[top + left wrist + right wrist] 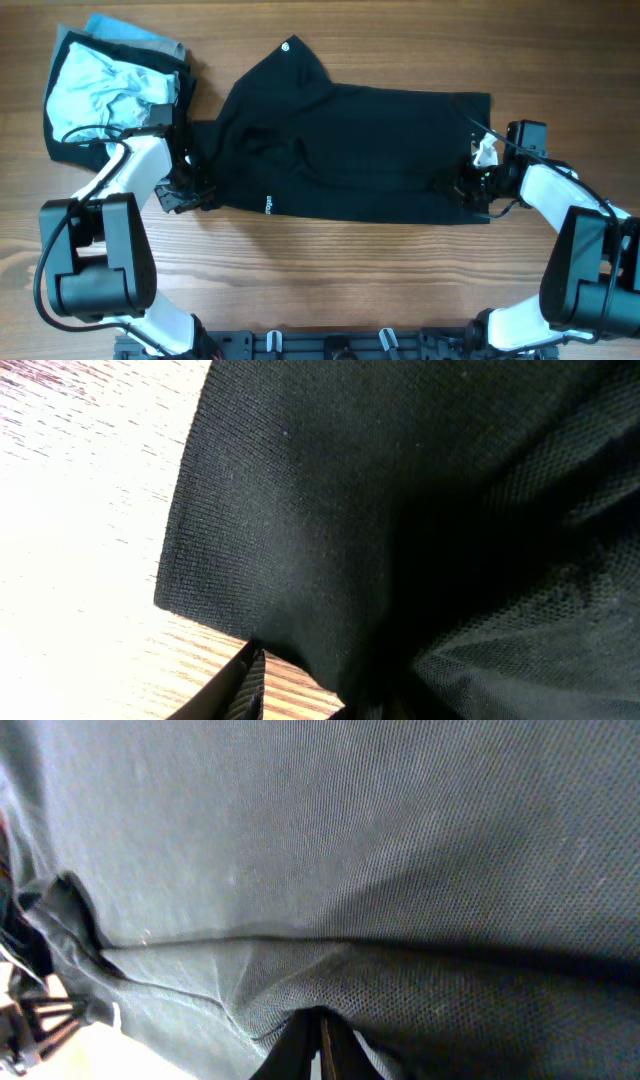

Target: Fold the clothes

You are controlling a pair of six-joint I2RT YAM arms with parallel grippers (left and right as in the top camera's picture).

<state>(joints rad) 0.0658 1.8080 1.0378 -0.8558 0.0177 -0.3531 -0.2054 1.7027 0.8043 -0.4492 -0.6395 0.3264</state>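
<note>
The black T-shirt (350,150) lies spread across the middle of the table, with a small white logo (290,44) at its far tip and a white mark (269,203) on its near hem. My left gripper (190,190) sits at the shirt's left edge. In the left wrist view one ribbed finger (240,685) shows with bare wood between it and the shirt corner (300,540); the other finger is hidden under cloth. My right gripper (468,188) is at the shirt's right edge, its fingers (320,1035) pressed together on a fold of the shirt fabric (400,870).
A pile of other garments (110,90), pale blue, black and grey-blue, lies at the far left corner, just behind my left arm. Bare wooden table (330,270) runs along the near side of the shirt. The arm bases stand at the near edge.
</note>
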